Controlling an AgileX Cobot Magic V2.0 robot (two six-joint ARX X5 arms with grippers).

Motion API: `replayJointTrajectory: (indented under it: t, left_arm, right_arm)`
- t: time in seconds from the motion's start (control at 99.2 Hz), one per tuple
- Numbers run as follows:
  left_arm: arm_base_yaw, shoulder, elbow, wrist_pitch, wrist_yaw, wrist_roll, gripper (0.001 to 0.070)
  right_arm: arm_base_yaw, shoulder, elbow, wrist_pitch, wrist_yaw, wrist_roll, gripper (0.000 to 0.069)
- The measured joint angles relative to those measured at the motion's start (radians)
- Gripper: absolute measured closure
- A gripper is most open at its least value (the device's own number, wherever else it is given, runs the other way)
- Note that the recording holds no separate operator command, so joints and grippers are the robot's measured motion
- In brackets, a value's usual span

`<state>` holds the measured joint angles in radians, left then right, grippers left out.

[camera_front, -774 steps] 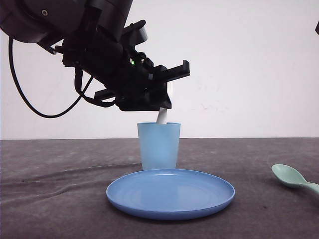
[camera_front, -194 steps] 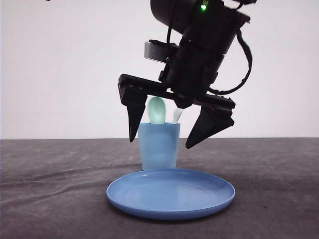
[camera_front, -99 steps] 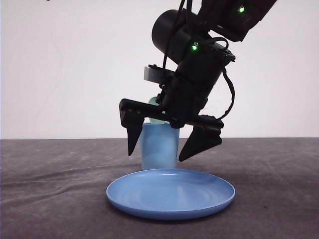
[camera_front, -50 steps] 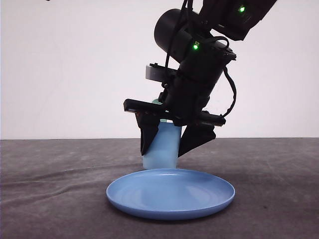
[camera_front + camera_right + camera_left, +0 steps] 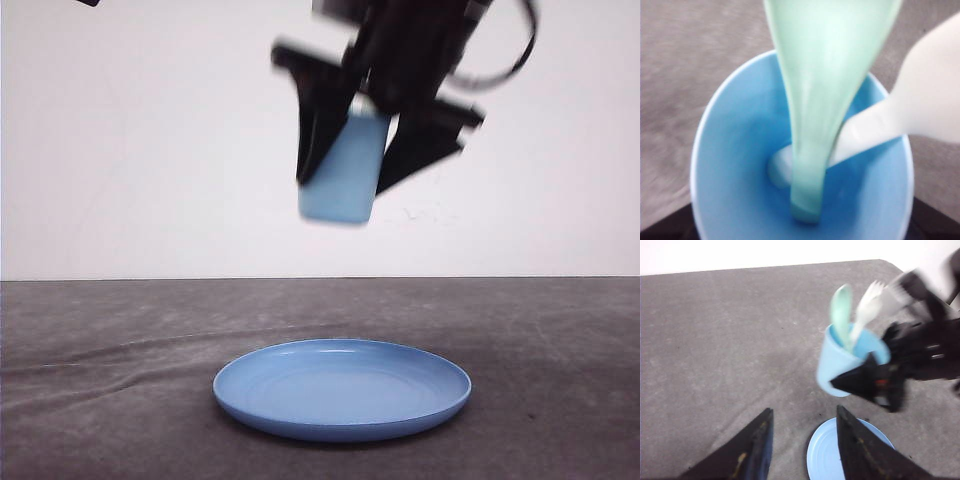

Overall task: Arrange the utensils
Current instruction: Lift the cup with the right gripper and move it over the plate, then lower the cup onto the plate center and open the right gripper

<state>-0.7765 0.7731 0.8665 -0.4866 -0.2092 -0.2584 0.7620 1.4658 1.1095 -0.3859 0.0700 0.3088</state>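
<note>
My right gripper (image 5: 345, 185) is shut on the light blue cup (image 5: 342, 180) and holds it in the air, well above the round blue plate (image 5: 342, 390); the picture is blurred by motion. In the left wrist view the cup (image 5: 840, 370) tilts a little, and the mint-green spoon (image 5: 841, 315) and white fork (image 5: 867, 302) stand in it, heads up. From the right wrist, the spoon's handle (image 5: 812, 165) and the fork's handle (image 5: 865, 135) reach the cup's bottom. My left gripper (image 5: 804, 411) is open and holds nothing, high above the table.
The dark grey tabletop (image 5: 120, 380) runs flat around the plate (image 5: 832, 460). A white wall (image 5: 150, 150) stands behind it.
My right gripper closed round the cup on the table behind the plate, then lifted it straight up with the spoon and fork inside.
</note>
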Motion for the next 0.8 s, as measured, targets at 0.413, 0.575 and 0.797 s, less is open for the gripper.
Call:
replayJointTrajectory:
  t: [0.413,0.575,0.797]
  left_arm:
    - [0.0,0.0,0.0,-0.003,0.0,0.0,0.048]
    - [0.0,0.0,0.0,-0.004,0.0,0.0,0.048]
    - [0.0,0.0,0.0,-0.008,0.0,0.0,0.048]
  right_arm:
    - [0.185,-0.097,-0.008,-0.172,0.151,-0.021,0.0291]
    - [0.234,-0.076,-0.084,-0.097,0.192,-0.01,0.0291]
    - [0.246,-0.015,-0.209,0.044,0.188,0.023,0.0292]
